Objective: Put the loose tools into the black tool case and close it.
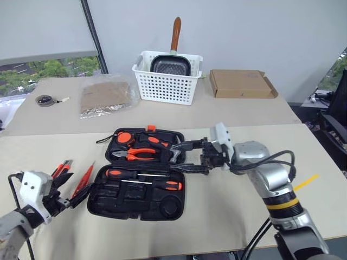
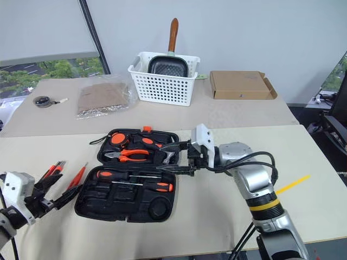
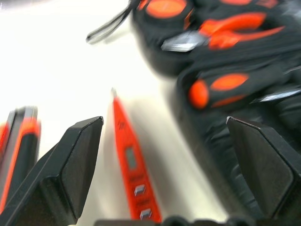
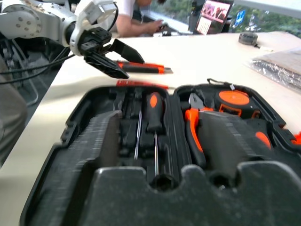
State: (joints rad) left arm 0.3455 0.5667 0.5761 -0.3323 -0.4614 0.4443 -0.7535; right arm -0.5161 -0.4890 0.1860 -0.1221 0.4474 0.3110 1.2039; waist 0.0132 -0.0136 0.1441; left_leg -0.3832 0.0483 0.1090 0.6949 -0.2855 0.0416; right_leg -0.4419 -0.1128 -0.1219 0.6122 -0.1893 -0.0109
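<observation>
Office or lab, tables [image 1: 260,116], window [image 1: 49,67]

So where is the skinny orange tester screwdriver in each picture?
Left eye view: tester screwdriver on the table, just left of the black tool case.
Right eye view: same spot.
Left wrist view: between the left gripper's open fingers.
Right wrist view: cannot tell.
Shared landmark: the case.

right gripper [image 4: 160,155]: its own fingers are blurring across the near part of the right wrist view, covering much of the black tool case [image 4: 70,136].
utility knife [image 3: 16,155]: the left wrist view's edge is cutting it off.
tester screwdriver [image 3: 130,165]: its near end is running out of frame.
person [image 4: 136,19]: the frame's top is cutting them off.
</observation>
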